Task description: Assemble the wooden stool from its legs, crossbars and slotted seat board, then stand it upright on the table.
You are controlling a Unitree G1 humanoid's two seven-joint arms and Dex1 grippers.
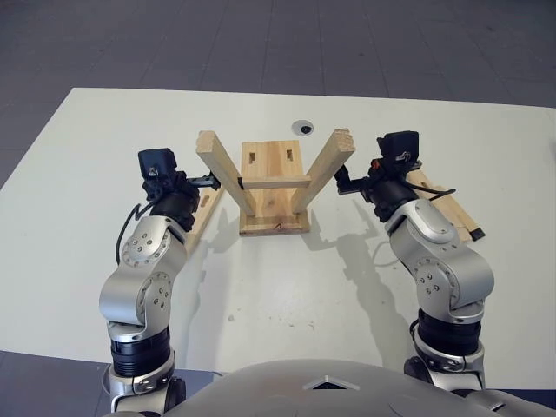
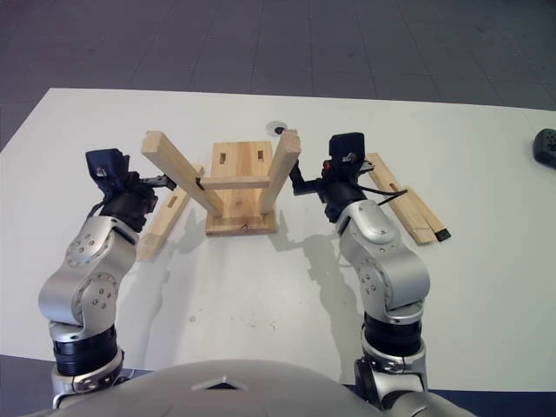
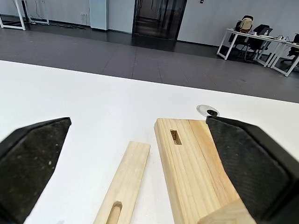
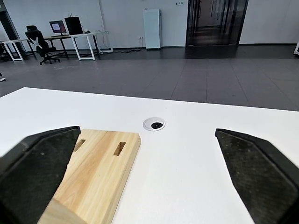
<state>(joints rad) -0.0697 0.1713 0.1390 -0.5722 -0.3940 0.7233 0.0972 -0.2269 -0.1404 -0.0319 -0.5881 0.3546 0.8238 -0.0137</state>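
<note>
The slotted seat board (image 1: 271, 156) lies flat in the middle of the table. Two legs rise from it in a V, the left leg (image 1: 222, 169) and the right leg (image 1: 327, 167), joined by a crossbar (image 1: 276, 182). My left gripper (image 1: 211, 182) is open at the outer side of the left leg. My right gripper (image 1: 340, 181) is open at the outer side of the right leg. In the left wrist view the fingers (image 3: 247, 163) stand wide apart over the board (image 3: 191, 163), with a bit of leg by one pad. In the right wrist view the pads (image 4: 37, 172) are equally wide apart.
A loose leg (image 1: 203, 214) with a slot lies on the table under my left forearm. More loose wooden pieces (image 1: 452, 211) lie to the right, behind my right arm. A round cable hole (image 1: 302, 128) sits behind the board. A dark object (image 2: 547, 143) lies at the far right edge.
</note>
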